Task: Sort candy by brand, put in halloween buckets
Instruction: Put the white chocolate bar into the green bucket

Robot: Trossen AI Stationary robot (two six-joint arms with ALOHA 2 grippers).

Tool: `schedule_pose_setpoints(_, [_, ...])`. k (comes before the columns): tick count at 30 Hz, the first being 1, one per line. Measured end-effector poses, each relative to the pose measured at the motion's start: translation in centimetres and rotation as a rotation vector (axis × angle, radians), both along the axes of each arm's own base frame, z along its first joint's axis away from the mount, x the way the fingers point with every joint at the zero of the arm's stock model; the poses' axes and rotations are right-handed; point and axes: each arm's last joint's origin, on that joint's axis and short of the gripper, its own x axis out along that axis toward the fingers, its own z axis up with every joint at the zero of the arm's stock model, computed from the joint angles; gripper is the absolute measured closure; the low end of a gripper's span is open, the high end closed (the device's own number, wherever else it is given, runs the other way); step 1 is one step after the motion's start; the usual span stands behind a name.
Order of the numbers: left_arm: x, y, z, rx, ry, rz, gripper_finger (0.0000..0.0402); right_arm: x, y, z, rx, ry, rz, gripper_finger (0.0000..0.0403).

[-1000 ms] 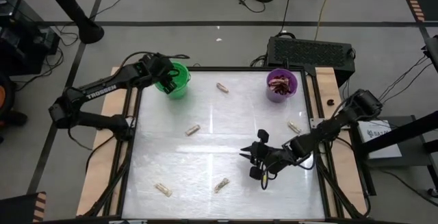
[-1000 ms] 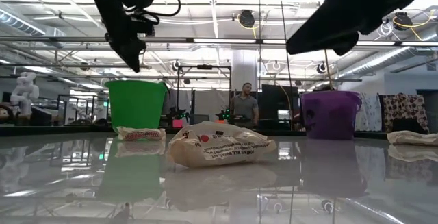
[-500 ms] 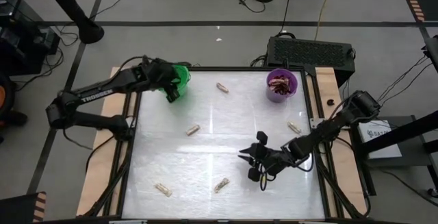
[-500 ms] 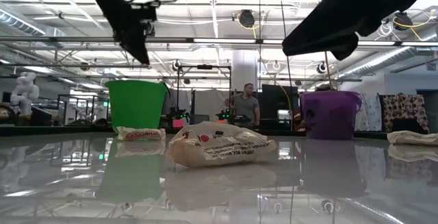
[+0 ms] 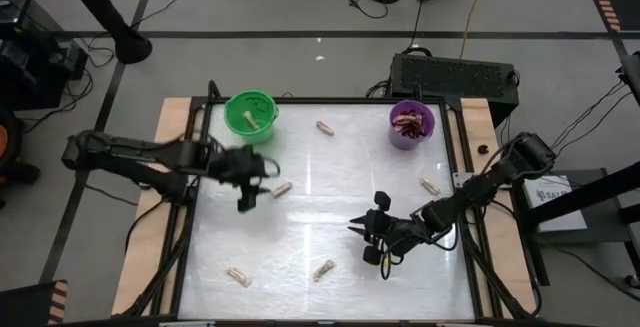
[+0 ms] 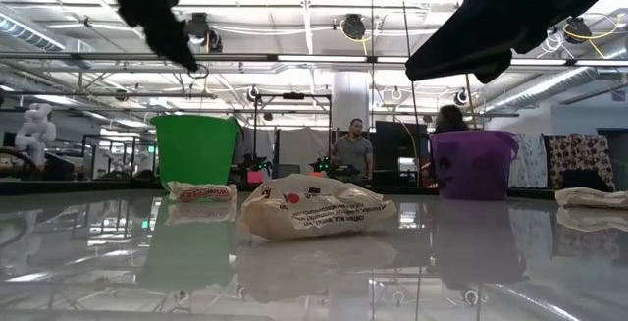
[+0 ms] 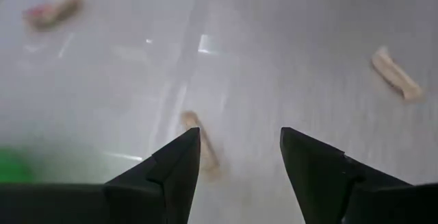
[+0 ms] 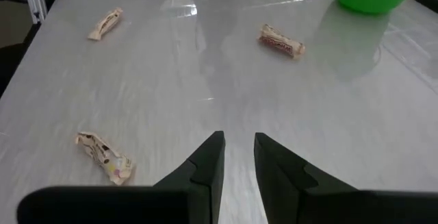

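We see the left gripper (image 5: pixel 256 179) has swung off the green bucket (image 5: pixel 249 116) and now hangs over the table (image 5: pixel 330 217), just beside a pale candy (image 5: pixel 282 189). Its fingers are about half open with nothing between them. In the left wrist view that candy sits just ahead of the gap. The green bucket is uncovered now and shows a pale piece inside, so we judge one drop is done and the next pick is starting.

The right gripper (image 5: pixel 368 235) has not moved. It waits mid-table, its fingers only a narrow slit apart and holding nothing.

Counts:
- 2 buckets, green at the back left and the purple bucket (image 5: pixel 411 124) at the back right
- 5 pale candies loose on the table: the one by the left gripper, one between the buckets (image 5: pixel 325 127), one near the right edge (image 5: pixel 430 185) and two at the front (image 5: pixel 238 276) (image 5: pixel 323 269)
- 0 red-brown bars on the table; they are all piled in the purple bucket and we cannot count them

We count five pale pieces left to sort
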Motion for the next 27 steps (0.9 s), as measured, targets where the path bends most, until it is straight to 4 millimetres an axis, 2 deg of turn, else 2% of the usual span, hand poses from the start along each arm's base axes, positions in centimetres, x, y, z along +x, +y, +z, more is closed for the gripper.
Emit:
schedule_pose_setpoints(4, [-0.3,-2.2,-3.8,0.070,0.058,0.005,0.0191,0.0,0.0,0.0,0.000,0.000,0.001,0.0330])
schedule_pose_setpoints(9, [-0.7,-2.8,-7.7,0.226,0.041,0.093,0.0191,0.0,0.0,0.0,0.000,-0.001,0.001,0.0330])
schedule_pose_setpoints(17, [-0.4,-2.6,-10.3,0.203,-0.049,0.149,0.0191,0.0,0.0,0.0,-0.003,0.000,0.002,0.0330])
schedule_pose_setpoints(22, [-0.1,-2.1,-11.8,0.169,-0.001,0.233,0.0191,0.0,0.0,0.0,0.003,0.001,0.004,0.0330])
schedule_pose_setpoints(27, [0.8,-2.1,-13.0,0.178,0.023,0.230,0.0191,0.0,0.0,0.0,0.000,0.002,0.005,0.0330])
